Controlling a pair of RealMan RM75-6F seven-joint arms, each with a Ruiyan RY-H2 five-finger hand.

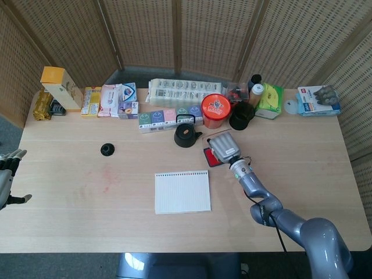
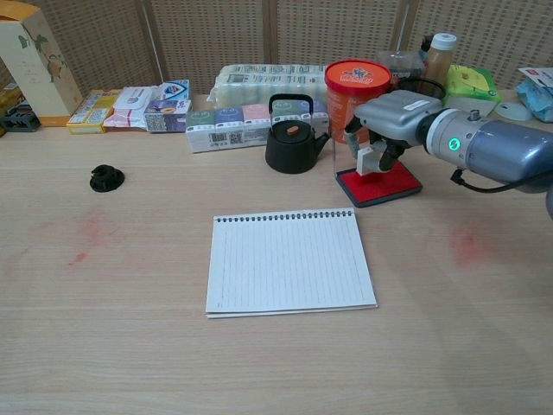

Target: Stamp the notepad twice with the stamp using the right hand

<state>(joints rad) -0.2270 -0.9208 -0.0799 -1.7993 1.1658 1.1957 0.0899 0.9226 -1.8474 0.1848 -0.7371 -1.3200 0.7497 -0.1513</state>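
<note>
Chest view: my right hand (image 2: pixel 384 130) sits over the stamp (image 2: pixel 367 162), fingers curled down around its white upright handle. Looks like a grip, but I can't tell how firm it is. The stamp stands on the red ink pad (image 2: pixel 380 184), at about 1 o'clock from the notepad (image 2: pixel 288 260) and just beside the notepad's far right corner. Black kettle (image 2: pixel 290 145) is at 9 o'clock from the pad, and the orange tub (image 2: pixel 356 91) is right behind it at 12.

Handling, my guess: the stamp is small, light, rigid plastic with a smooth handle, so it could slip or twist in the fingers. Best hold is on the handle's flat sides, low down and squarely, keeping the face level. The ink pad is light too and may lift with the stamp if the face sticks. The notepad is thin, flat paper on the counter (image 2: pixel 130 346) and could slide when I press.

Head view: my left hand (image 1: pixel 7 174) is at the far left edge, fingers spread, holding nothing.
</note>
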